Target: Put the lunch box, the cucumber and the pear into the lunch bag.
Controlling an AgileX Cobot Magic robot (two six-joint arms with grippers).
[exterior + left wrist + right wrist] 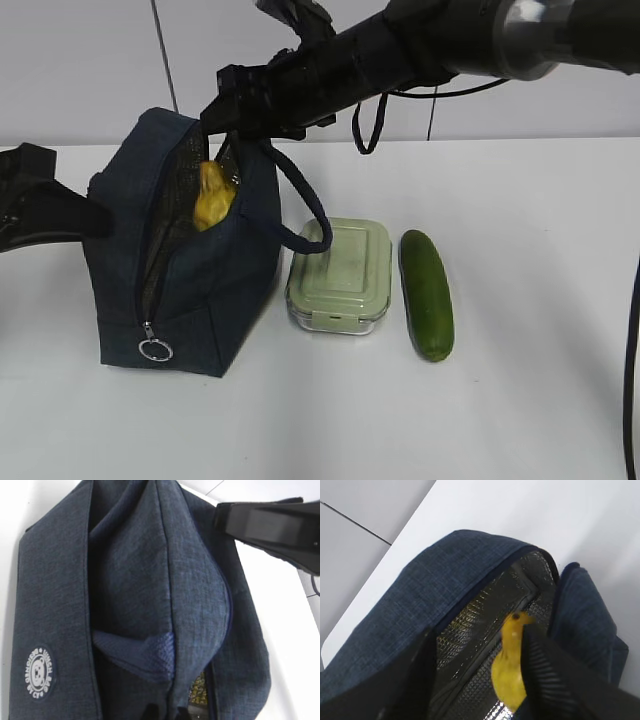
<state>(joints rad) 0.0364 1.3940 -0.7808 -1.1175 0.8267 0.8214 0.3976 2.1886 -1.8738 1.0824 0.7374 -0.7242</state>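
The navy lunch bag stands at the left with its zip open. The yellow pear sits inside the opening, against the silvery lining; it also shows in the right wrist view. My right gripper reaches across to the bag's top. It is open, and the pear lies beside its right finger. My left gripper is at the bag's left end, shut on a fold of the bag's fabric. The lunch box and the cucumber lie on the table right of the bag.
A padded handle loop hangs from the bag over the lunch box's left edge. The silver ring pull hangs at the bag's front bottom. The right arm spans above the bag. A cable loop dangles behind.
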